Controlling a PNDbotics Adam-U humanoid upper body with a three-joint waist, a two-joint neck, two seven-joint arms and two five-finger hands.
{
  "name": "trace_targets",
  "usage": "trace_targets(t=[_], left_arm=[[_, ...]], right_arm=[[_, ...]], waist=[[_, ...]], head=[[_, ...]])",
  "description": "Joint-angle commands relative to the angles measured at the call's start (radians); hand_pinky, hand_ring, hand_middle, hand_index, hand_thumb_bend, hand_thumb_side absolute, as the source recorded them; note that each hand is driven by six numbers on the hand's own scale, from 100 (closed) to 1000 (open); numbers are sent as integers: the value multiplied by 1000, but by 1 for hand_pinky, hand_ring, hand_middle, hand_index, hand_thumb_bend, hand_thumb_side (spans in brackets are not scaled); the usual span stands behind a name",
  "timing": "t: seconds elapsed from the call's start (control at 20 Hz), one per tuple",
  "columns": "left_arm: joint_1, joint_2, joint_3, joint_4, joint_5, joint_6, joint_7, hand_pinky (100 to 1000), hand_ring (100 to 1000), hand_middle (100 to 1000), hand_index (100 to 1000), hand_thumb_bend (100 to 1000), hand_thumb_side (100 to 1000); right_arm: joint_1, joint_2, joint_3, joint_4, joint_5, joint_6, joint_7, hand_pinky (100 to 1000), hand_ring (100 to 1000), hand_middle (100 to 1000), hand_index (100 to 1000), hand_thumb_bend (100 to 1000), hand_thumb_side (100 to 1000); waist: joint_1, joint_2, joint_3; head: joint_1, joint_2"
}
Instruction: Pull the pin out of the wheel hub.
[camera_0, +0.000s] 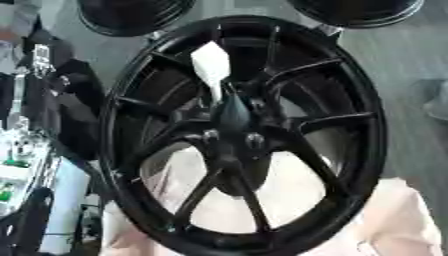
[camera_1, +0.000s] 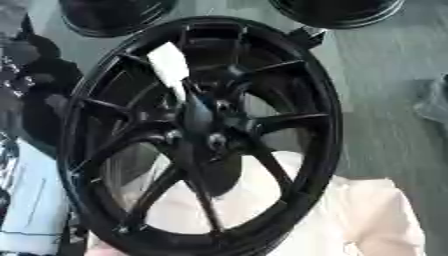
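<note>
Nearest us: black spoked wheel hub (camera_0: 241, 135), glossy, filling centre view, resting on pale cloth (camera_0: 394, 220) at 5 o'clock | pin: dark tapered shape (camera_0: 233, 112) at hub centre, white tag (camera_0: 211, 62) at 12 o'clock, no writing readable | our hands: neither visible, fingers untellable | two more dark rims (camera_0: 131, 15) at 11 and 1 o'clock

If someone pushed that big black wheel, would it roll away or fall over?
The black wheel is round and seems to stand tilted on its rim over a pale cloth, so a push might well roll or tip it. Its thick rim and solid spokes look stiff and probably heavy. The white tag on it looks thin and floppy.
</note>
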Motion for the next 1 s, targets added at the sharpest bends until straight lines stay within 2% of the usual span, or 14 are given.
trace_targets(t=[0.05,0.35,0.65,0.85,1.0], left_arm=[[-15,22,4,-14,-7,-1,1,584,832,661,683,233,710],[-15,22,3,-14,-8,-1,-1,585,833,662,685,232,711],[-45,36,6,-30,-2,-5,-2,586,835,664,688,229,696],[-93,111,-12,-56,-1,-8,-28,589,835,669,692,219,658],[-139,196,-28,-83,0,-15,-56,596,834,674,698,216,608]], right_arm=[[-9,-19,-3,-27,6,1,1,782,734,648,785,100,641],[-11,-21,-2,-24,8,2,2,782,735,649,786,100,641],[-17,-25,-2,-26,4,1,2,782,735,650,785,100,641],[-15,-26,-5,-24,2,1,-1,782,735,650,785,100,643],[-11,-29,-4,-22,5,2,0,782,736,651,786,100,642]], waist=[[-4,-18,-1],[-2,-15,-4],[0,-7,-13],[5,-8,-16],[10,-10,-15]], head=[[-7,-4],[0,2],[1,-8],[-3,-5],[-11,-3]])
